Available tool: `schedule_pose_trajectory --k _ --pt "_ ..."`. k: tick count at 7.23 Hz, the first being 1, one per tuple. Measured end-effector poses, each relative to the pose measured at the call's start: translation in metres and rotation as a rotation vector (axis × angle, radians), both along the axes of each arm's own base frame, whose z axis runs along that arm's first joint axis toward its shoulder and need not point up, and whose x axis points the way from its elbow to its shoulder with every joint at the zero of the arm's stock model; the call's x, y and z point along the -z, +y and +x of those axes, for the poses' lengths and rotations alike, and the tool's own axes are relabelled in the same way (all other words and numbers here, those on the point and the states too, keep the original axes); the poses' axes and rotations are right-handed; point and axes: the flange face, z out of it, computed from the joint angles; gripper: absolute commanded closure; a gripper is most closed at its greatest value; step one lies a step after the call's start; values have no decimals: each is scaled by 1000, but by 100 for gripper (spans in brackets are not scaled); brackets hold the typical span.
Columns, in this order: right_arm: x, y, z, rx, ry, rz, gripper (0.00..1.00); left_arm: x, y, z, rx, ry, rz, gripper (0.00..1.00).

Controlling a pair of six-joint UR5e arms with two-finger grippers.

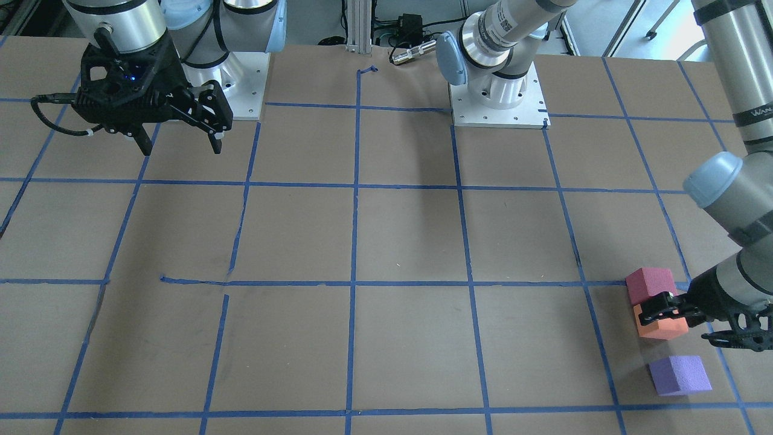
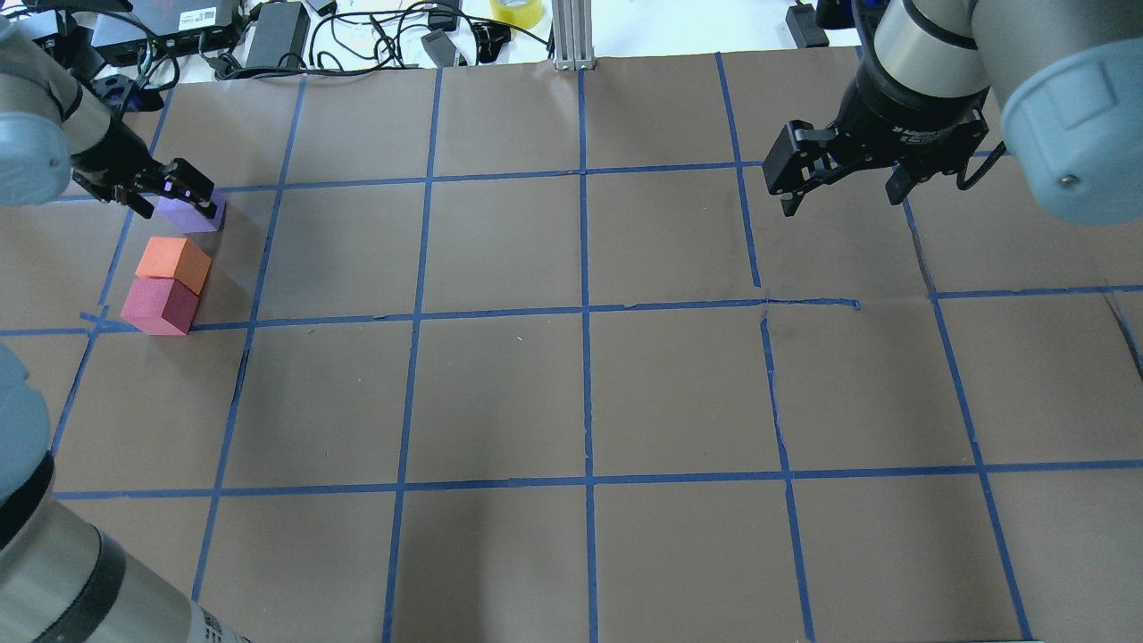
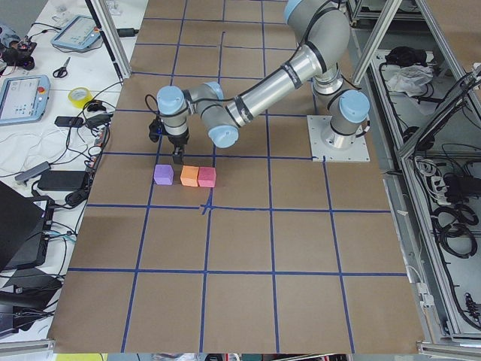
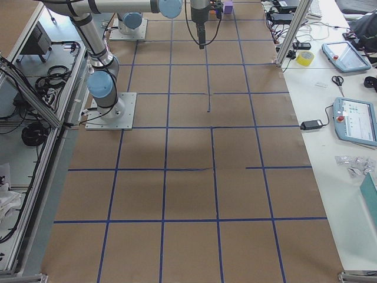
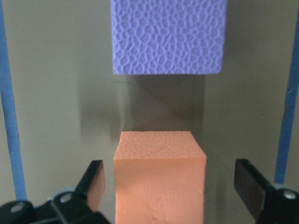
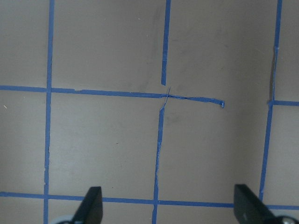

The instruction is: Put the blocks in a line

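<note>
Left fingers point(image 5: 93, 179): you see them released and spread wide, above the orange block point(image 5: 159, 154), with nothing gripped.
Orange: on the surface point(image 1: 386, 241), below the left fingers, touching neither.
Purple point(image 5: 168, 35): straight ahead of those fingers, just past orange, with a strip of bare surface between the two.
Pink point(image 1: 650, 284): on the other side of the fingers, pressed against orange's far face.
Right fingers point(image 6: 91, 205): likewise released and holding nothing, spread above blue tape point(image 6: 161, 140) lines, well apart from all three blocks.
</note>
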Motion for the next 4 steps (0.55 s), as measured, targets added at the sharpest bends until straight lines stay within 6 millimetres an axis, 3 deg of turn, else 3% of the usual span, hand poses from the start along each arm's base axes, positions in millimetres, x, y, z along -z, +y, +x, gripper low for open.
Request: schedule_pose_trajectory --k 2,4 --pt "-1 2 -1 13 -1 4 0 -124 30 -83 83 4 14 0" --pt "-1 2 0 52 -5 4 0 -219 94 -150 140 3 6 0"
